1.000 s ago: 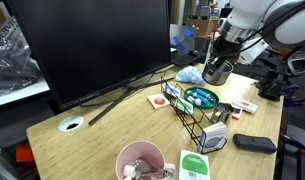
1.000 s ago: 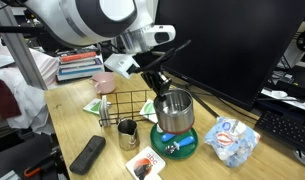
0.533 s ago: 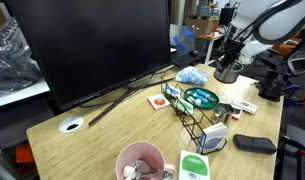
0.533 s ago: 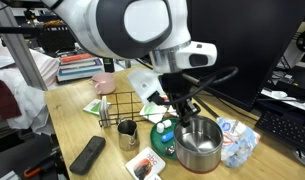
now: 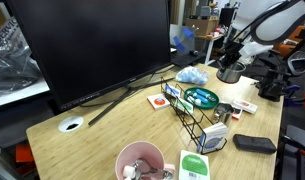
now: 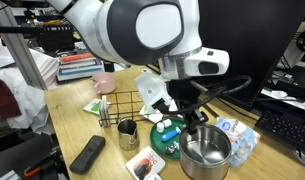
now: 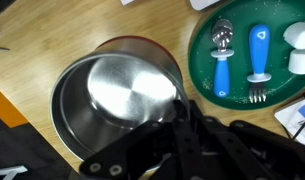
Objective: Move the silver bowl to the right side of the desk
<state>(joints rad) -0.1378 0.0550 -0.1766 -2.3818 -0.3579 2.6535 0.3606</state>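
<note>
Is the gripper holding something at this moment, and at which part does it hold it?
Yes: the gripper holds the small round shiny silver bowl by its rim, pinching the wall on one side.

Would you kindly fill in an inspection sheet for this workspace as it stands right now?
Surface: light-wood desk with a white grommet; crowded.
Job's things: silver bowl beside the teal dish; it hangs above the desk.
Clutter: teal dish holding blue cutlery, wire rack, pink mug, small steel cup, crumpled plastic pack, black case.
Grippers: end effector closed on the bowl's rim.
Cables: black cable loops by the wrist.
Surroundings: large black monitor on the desk.
</note>
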